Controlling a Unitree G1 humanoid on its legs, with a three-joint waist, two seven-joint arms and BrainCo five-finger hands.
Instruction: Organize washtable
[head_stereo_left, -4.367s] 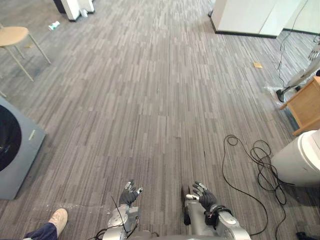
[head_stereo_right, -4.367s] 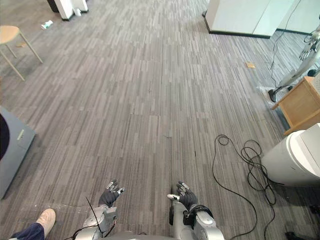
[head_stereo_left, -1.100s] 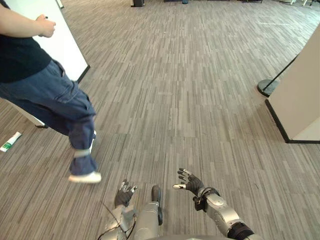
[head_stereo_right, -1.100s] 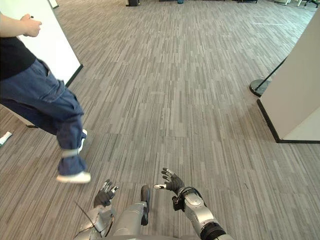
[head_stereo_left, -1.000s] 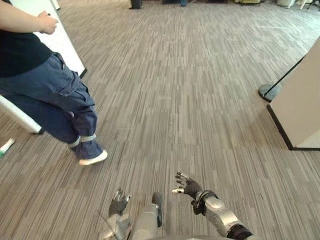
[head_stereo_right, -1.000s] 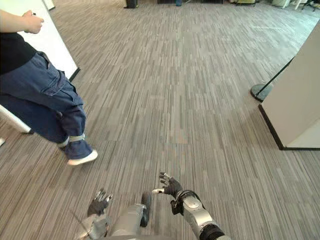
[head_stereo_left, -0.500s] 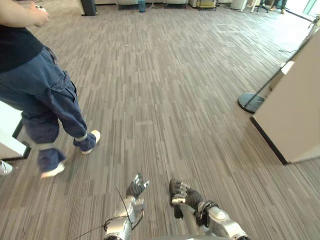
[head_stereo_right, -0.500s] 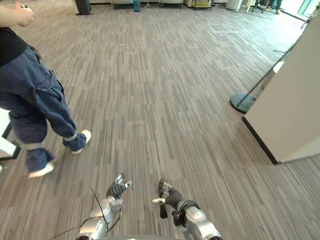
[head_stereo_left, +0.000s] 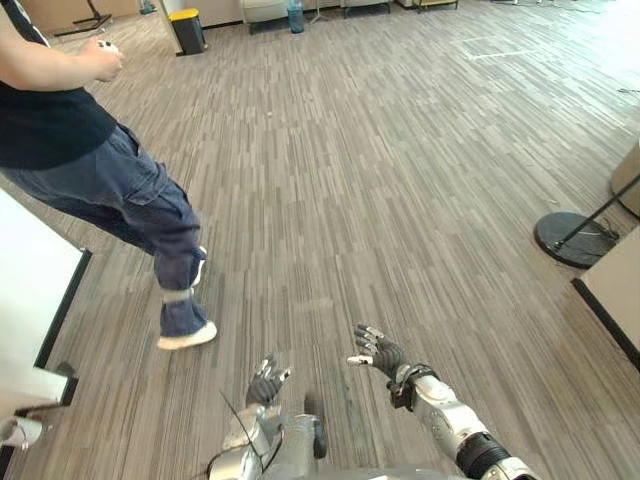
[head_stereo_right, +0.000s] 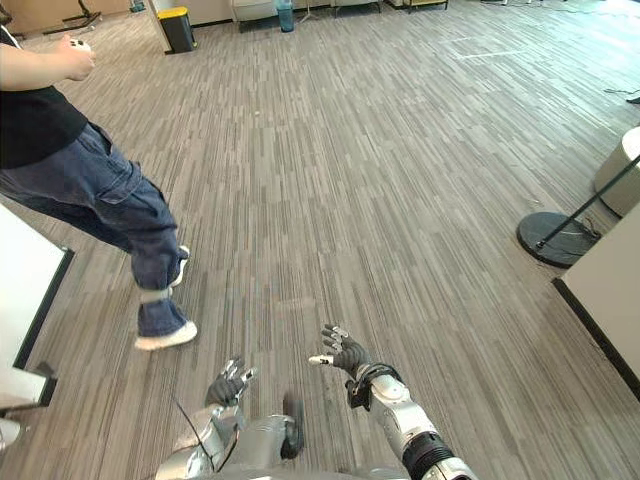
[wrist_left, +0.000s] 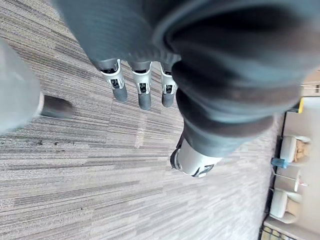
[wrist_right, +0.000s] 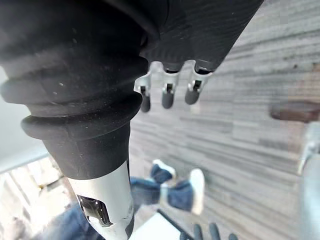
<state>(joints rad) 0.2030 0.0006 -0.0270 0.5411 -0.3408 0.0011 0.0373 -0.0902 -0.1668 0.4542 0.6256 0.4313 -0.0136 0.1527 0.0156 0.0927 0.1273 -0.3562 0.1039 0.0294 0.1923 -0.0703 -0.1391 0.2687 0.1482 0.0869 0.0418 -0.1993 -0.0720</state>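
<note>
My left hand (head_stereo_left: 264, 383) hangs low at the bottom of the eye views over grey striped carpet, fingers straight and empty; its fingers (wrist_left: 144, 93) point at bare floor in the left wrist view. My right hand (head_stereo_left: 378, 353) is held a little higher and to the right, fingers spread, nothing in it. In the right wrist view its fingers (wrist_right: 168, 96) are relaxed over the carpet. No washtable or item to sort is in sight.
A person (head_stereo_left: 110, 180) in dark blue trousers and white shoes walks at the left, close to my left hand. A white board (head_stereo_left: 30, 300) stands at the far left. A round black stand base (head_stereo_left: 572, 238) and a panel edge (head_stereo_left: 606, 300) sit at the right.
The whole scene has swung: the camera turned, the right-hand panel slid off toward the edge and a white board came in at left. The person stepped on. Both hands stay empty.
</note>
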